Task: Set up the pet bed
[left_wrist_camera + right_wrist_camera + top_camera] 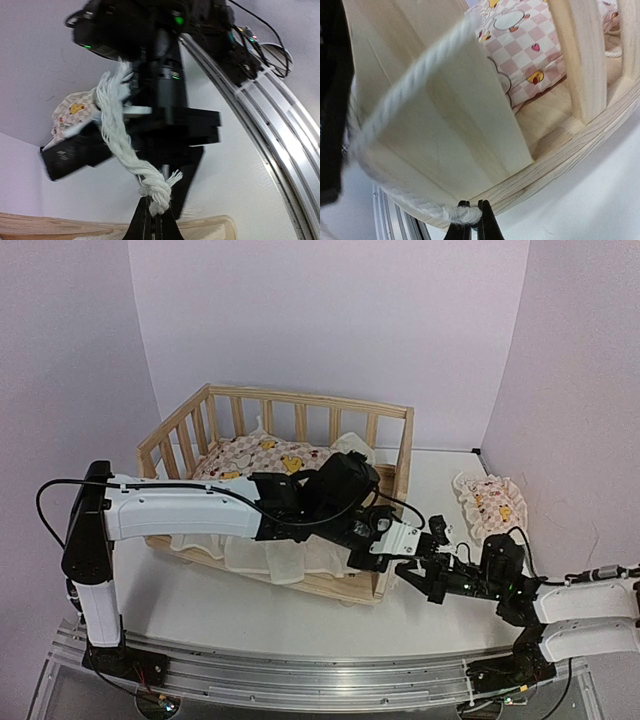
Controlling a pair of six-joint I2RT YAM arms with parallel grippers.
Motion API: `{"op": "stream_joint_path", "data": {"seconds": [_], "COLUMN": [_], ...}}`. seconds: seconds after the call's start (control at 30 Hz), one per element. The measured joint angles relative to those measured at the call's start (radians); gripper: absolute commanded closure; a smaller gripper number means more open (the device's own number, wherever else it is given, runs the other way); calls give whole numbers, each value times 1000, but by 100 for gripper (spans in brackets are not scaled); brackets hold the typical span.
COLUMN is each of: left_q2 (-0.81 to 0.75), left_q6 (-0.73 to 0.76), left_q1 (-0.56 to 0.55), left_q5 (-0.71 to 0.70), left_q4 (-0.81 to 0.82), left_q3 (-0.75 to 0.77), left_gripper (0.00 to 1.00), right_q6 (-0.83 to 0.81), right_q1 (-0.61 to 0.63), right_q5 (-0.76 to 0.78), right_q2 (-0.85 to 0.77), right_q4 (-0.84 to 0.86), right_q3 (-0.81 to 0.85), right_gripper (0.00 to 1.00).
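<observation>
Two claws closed: left claw (153,214) and right claw (472,218) are each pinching the rope (118,136), holding it round a corner post (447,135) of the bed (300,398), probably for tying; bed is sitting on the desk (250,612).

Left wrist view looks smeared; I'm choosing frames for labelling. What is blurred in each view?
Left wrist: the rope reads clearly, the dark arm behind it is smeared. Right wrist: rope near the lens is soft, checkered cushion sharper. Top external: sharp, evenly lit.

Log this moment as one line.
left tool: shut on white rope | right tool: shut on white rope | cushion: in pet bed | pillow: on table, apart from bed
</observation>
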Motion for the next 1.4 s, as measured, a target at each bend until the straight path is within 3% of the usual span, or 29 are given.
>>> {"op": "stream_joint_path", "data": {"seconds": [0.17,0.33,0.4,0.57,0.73,0.93,1.1,1.23,1.4], "left_q2": [-9,-9,-9,-9,-9,-36,-83,-108,-133], "left_q6": [34,78,95,145,189,226,194,145,102], "left_q1": [-9,-11,-12,-18,-23,-23,-15,-8,-10], "left_q5": [47,43,36,22,41,105,150,132,45], "left_q4": [-90,-110,-112,-132,-169,-229,-232,-179,-7], "left_q3": [-33,-35,-35,-35,-35,-34,-27,-26,-94], "left_gripper": [100,100,92,62,52,51,59,61,57], "right_q6": [-30,-78,-92,-104,-90,-18,114,258,472], "right_q1": [-12,-21,-23,-29,-30,-34,-48,-75,-91], "right_q5": [83,123,127,127,109,57,-7,-67,-95], "right_q2": [-166,-197,-194,-164,-126,-83,-49,-29,-48], "right_q4": [-305,-593,-690,-918,-1130,-1349,-1444,-1478,-1460], "right_q3": [105,265,319,445,555,686,760,778,767], "right_gripper": [100,100,100,100,100,100,100,100,100]}}
